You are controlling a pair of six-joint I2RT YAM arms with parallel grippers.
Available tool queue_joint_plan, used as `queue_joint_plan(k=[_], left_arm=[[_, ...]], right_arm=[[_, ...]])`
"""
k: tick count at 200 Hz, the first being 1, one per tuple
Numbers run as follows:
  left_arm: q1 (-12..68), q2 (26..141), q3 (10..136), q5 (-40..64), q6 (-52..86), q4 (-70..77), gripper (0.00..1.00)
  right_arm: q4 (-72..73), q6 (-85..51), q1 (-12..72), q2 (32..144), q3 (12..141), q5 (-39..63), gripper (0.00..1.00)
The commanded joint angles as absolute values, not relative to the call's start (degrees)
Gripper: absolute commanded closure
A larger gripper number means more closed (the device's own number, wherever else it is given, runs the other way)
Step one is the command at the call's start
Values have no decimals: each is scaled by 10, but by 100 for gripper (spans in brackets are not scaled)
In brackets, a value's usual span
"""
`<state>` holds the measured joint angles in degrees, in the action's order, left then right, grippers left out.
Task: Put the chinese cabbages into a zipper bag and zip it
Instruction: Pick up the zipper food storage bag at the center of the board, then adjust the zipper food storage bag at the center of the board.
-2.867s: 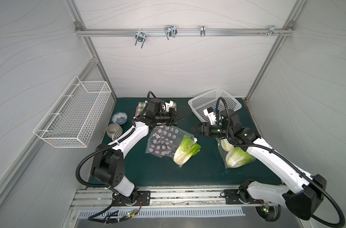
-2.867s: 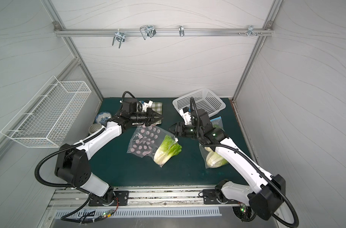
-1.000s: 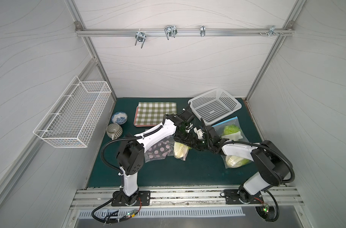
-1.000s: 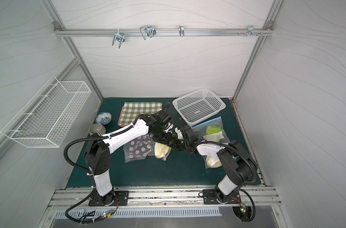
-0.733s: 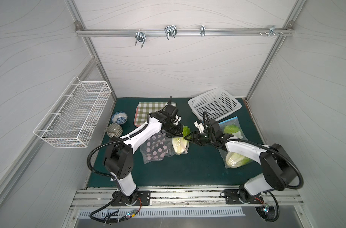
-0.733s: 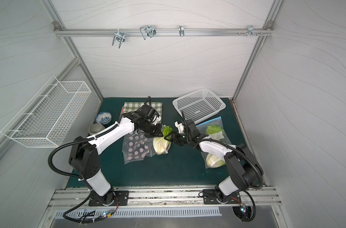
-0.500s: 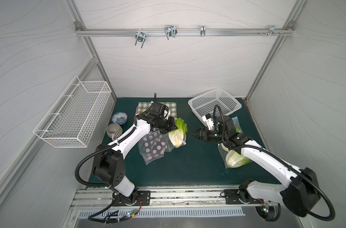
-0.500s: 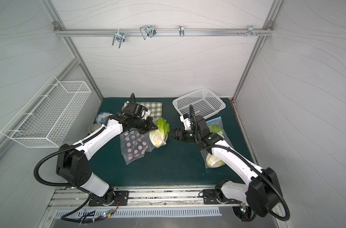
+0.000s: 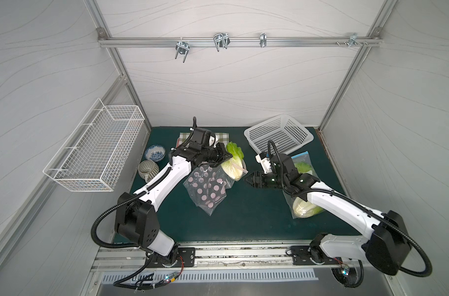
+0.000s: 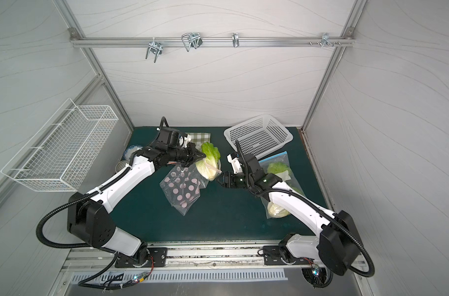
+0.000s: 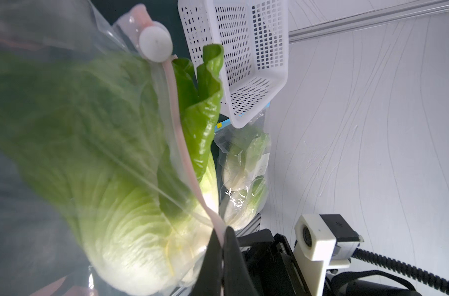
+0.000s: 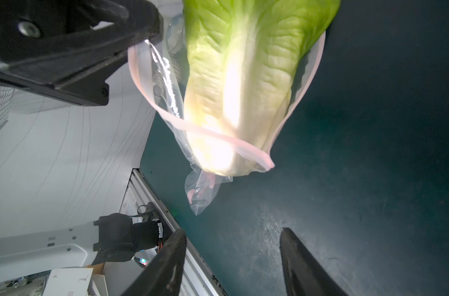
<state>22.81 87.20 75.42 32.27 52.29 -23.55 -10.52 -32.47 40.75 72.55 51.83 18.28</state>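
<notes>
Landmark: white basket [image 9: 282, 134] [image 10: 259, 137], perforated plastic, at the back of the green mat [image 9: 244, 215].
Dotted zipper bag [image 9: 208, 187] [image 10: 183, 188]: clear film with pink dots. It hangs in front of the white basket, toward the left arm's side. Its pink zip rim carries a white slider [image 11: 155, 44].
In it: one cabbage [image 9: 234, 164] [image 10: 208, 162] [image 11: 103, 159] [image 12: 244, 77]. The white base sits inside the mouth with the pink rim looped round it, and the green leaf tips stick out toward the white basket.
Left gripper [image 9: 223, 156] [image 10: 201, 155] [image 11: 222, 246]: jaws pinched together on the pink rim, and the dotted zipper bag hangs from them.
Right gripper [image 9: 247, 177] [image 10: 219, 180] [image 12: 231, 256]: jaws spread with nothing between them, in front of the white basket, near the cabbage's base but apart from it.
Blue-zipped bag [image 9: 304, 157] [image 10: 277, 159]: clear, lying just in front of the white basket with its zip edge at the basket's front corner. The right arm crosses over it.
In it: two cabbages [image 9: 301, 211] [image 10: 276, 211] [image 11: 244, 164].
Wire basket [image 9: 98, 151]: hangs on the side wall, well apart from the white basket.
Bowl [image 9: 154, 153] and cup [image 9: 148, 169]: on the mat below the wire basket. Whether they hold anything cannot be told.
</notes>
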Motion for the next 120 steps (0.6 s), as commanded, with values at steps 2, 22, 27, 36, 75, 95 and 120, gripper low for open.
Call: queue_joint_plan(k=[2, 22, 27, 36, 75, 95, 120], left_arm=[[228, 847, 774, 350, 562, -171, 99], [228, 844, 782, 359, 574, -163, 99], [228, 845, 786, 361, 574, -165, 99], [228, 844, 793, 363, 572, -170, 99], [228, 837, 798, 368, 568, -173, 99], [228, 833, 798, 365, 568, -164, 99], [228, 828, 796, 364, 573, -144, 99]], right_arm=[[-53, -277, 407, 740, 528, 165, 40], [19, -263, 405, 751, 510, 173, 40], [36, -259, 402, 755, 509, 179, 40], [60, -260, 396, 760, 508, 191, 40], [104, -264, 379, 776, 533, 241, 25], [73, -288, 375, 799, 562, 267, 12], [41, -326, 375, 826, 581, 273, 3]])
